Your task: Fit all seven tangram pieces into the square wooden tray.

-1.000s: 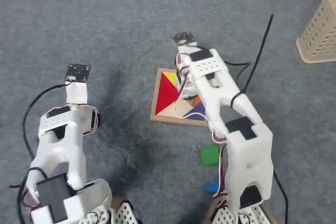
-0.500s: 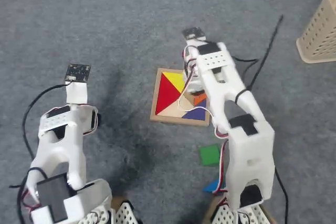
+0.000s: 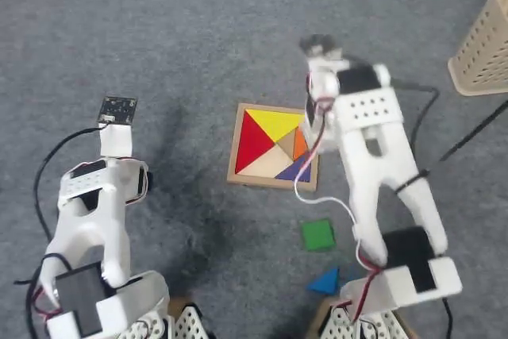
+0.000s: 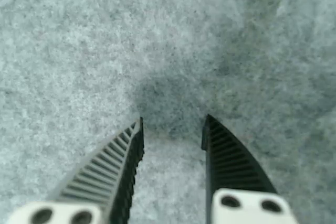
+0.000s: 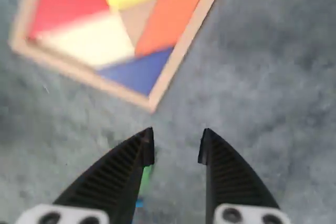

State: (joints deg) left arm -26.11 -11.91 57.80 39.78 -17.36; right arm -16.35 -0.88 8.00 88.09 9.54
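The right arm (image 3: 373, 148) has swung off the square wooden tray (image 3: 233, 148) toward the table's right edge, so most of the tray's inside is now uncovered; the left arm (image 3: 95, 204) has not shifted. The tray sits about mid-way across the grey carpeted table (image 3: 159, 53). Inside it lie a red piece (image 3: 252, 144) by the left rim, a yellow piece (image 3: 275, 123) along the far rim, an orange piece (image 3: 299, 144) by the right rim, a blue-purple piece (image 3: 298, 171) at the near right corner and a pale piece (image 3: 266, 163) along the near rim. Whether the small tan patch (image 3: 285, 147) in the centre is a piece or bare floor cannot be told. A green square (image 3: 318, 234) and a blue triangle (image 3: 325, 281) lie on the carpet outside the tray, toward the table's near edge, the triangle nearer that edge. The right gripper (image 5: 177, 132) hangs over bare carpet just beside one tray corner, fingers apart and holding nothing. The left gripper (image 4: 174, 120) hangs over bare carpet toward the left edge, well apart from the tray, fingers likewise apart and empty.
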